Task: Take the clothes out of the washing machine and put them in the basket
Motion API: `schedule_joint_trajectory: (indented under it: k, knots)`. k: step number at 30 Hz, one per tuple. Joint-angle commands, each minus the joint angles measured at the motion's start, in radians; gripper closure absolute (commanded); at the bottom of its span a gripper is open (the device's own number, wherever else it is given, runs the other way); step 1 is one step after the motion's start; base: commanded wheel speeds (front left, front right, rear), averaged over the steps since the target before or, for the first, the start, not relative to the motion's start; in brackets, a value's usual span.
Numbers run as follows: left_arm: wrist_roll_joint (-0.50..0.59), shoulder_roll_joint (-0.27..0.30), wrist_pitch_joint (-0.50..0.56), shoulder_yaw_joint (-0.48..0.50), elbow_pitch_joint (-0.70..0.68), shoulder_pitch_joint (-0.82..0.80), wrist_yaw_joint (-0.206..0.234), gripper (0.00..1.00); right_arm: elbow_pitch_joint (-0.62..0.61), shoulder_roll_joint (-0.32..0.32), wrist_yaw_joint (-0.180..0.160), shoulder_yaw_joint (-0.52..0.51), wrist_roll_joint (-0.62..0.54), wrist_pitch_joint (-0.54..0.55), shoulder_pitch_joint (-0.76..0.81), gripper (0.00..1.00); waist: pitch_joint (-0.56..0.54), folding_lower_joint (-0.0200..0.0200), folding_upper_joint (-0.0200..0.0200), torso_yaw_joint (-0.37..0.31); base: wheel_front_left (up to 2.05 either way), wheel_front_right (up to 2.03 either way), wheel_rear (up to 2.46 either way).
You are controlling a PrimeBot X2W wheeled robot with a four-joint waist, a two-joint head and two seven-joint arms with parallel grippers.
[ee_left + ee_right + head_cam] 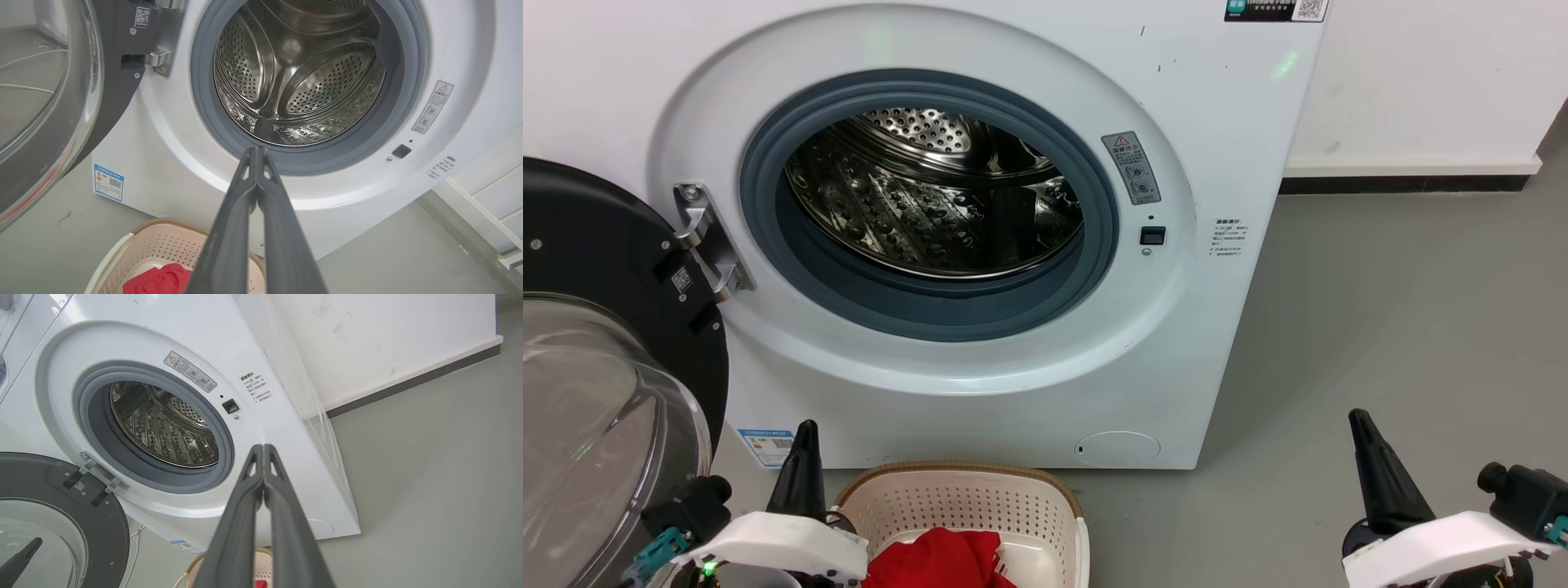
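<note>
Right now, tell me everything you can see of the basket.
The basket is cream plastic, its walls pierced with rows of small holes, with a brown woven-look rim. It stands upright and open on the grey floor, just in front of the washing machine, below the porthole; whether they touch is unclear. The red clothes lie bunched inside. The left arm hides its left corner, and the frame cuts off its near side.
</note>
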Motion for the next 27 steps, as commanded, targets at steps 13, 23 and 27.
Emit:
schedule_joint_trajectory:
  k: [13, 23, 27]
  knots:
    - [-0.224, -0.003, 0.051, 0.019, -0.006, -0.041, -0.018, 1.00, 0.026, -0.015, 0.000, -0.012, 0.235, 0.024, -0.059, 1.00, 0.004, 0.0000, 0.0000, 0.002, 0.00, 0.00, 0.00]
    - [-0.360, -0.005, 0.083, 0.029, 0.000, -0.050, -0.027, 1.00, 0.050, -0.017, 0.000, -0.021, 0.375, 0.041, -0.079, 1.00, 0.008, 0.0000, 0.0000, 0.003, 0.00, 0.00, 0.00]
    - [-0.410, -0.006, 0.095, 0.033, 0.002, -0.053, -0.029, 1.00, 0.059, -0.018, 0.000, -0.025, 0.426, 0.048, -0.084, 1.00, 0.009, 0.0000, 0.0000, 0.003, 0.00, 0.00, 0.00]
